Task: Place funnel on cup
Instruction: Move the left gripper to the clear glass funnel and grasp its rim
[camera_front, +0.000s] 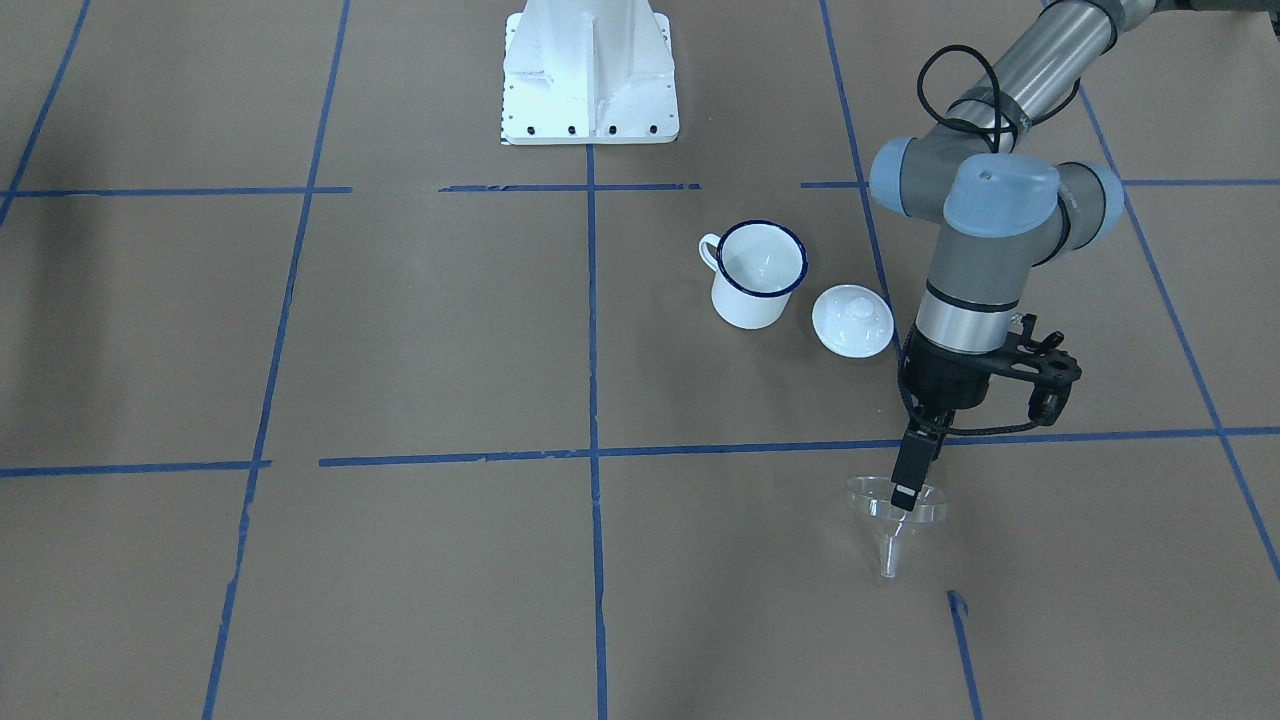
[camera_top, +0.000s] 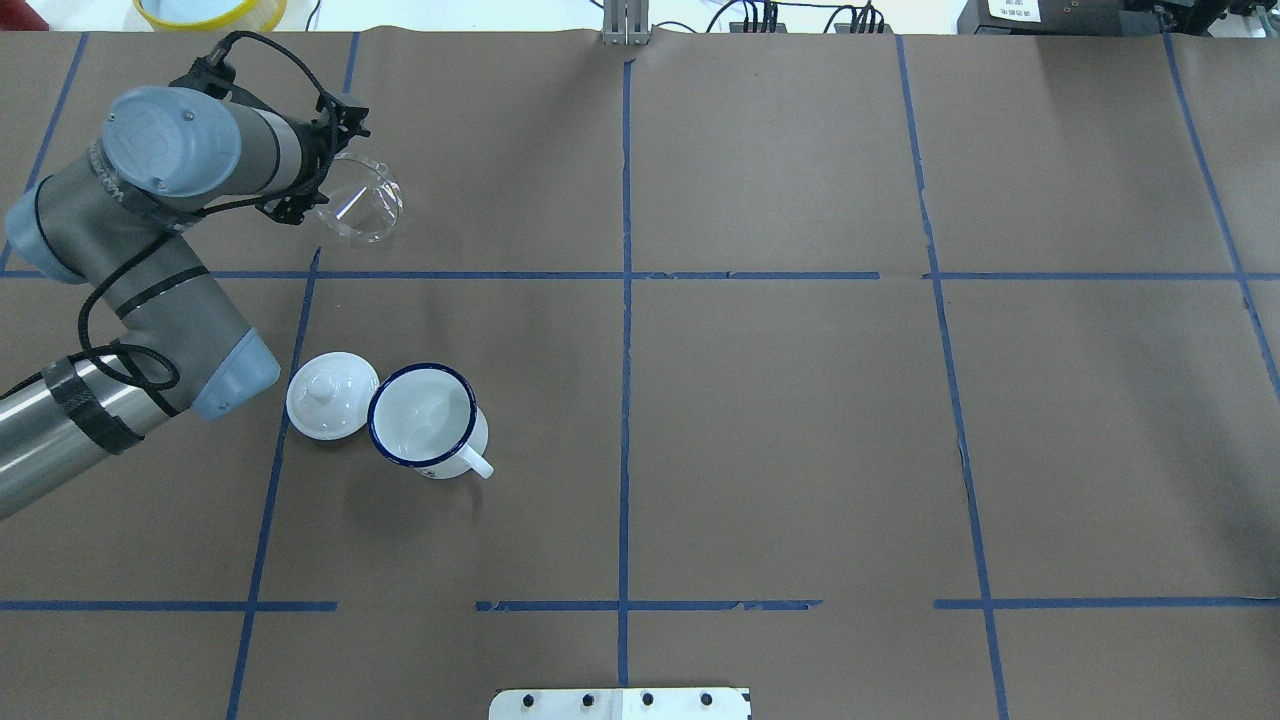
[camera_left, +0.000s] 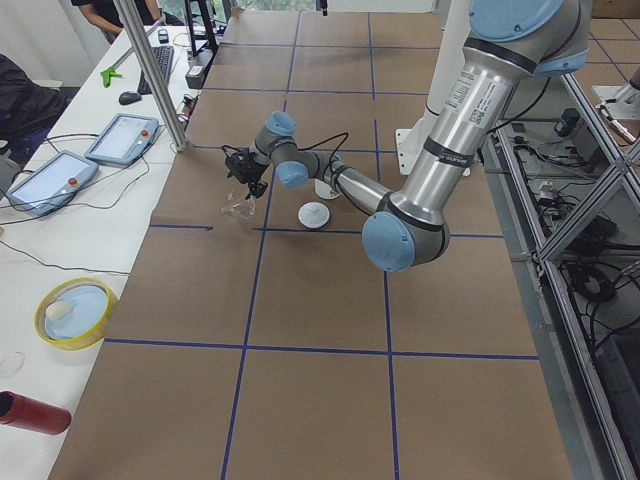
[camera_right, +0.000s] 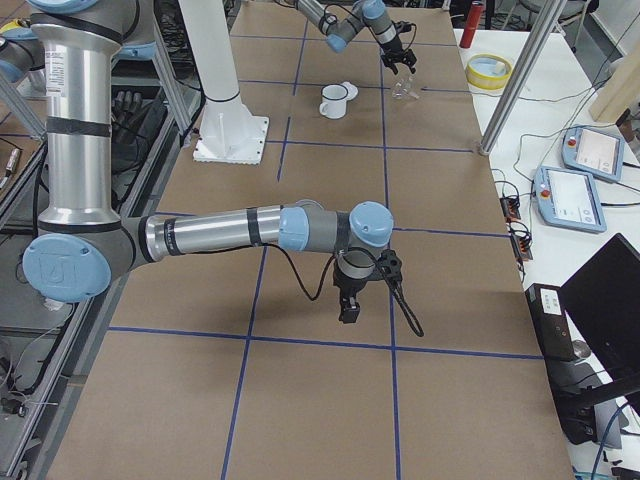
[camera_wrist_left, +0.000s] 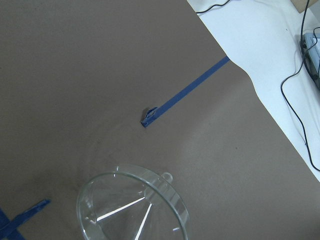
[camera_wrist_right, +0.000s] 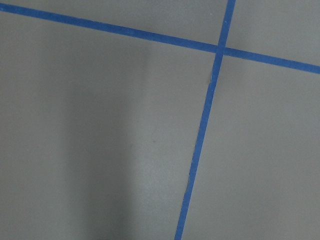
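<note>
The clear funnel (camera_front: 888, 545) lies on its side on the far left part of the table. My left gripper (camera_front: 905, 494) is open above it. The funnel also shows in the overhead view (camera_top: 362, 203) and at the bottom of the left wrist view (camera_wrist_left: 132, 207). The white enamel cup (camera_front: 757, 275) with a dark blue rim stands upright and empty nearer the robot's base, also visible in the overhead view (camera_top: 425, 415). My right gripper (camera_right: 350, 305) hangs over bare table far from both; I cannot tell whether it is open or shut.
A round white knobbed lid (camera_front: 852, 320) lies right beside the cup, between it and the left arm's elbow (camera_top: 225, 375). The robot's white base (camera_front: 590, 80) stands at the table's edge. Blue tape lines cross the brown paper.
</note>
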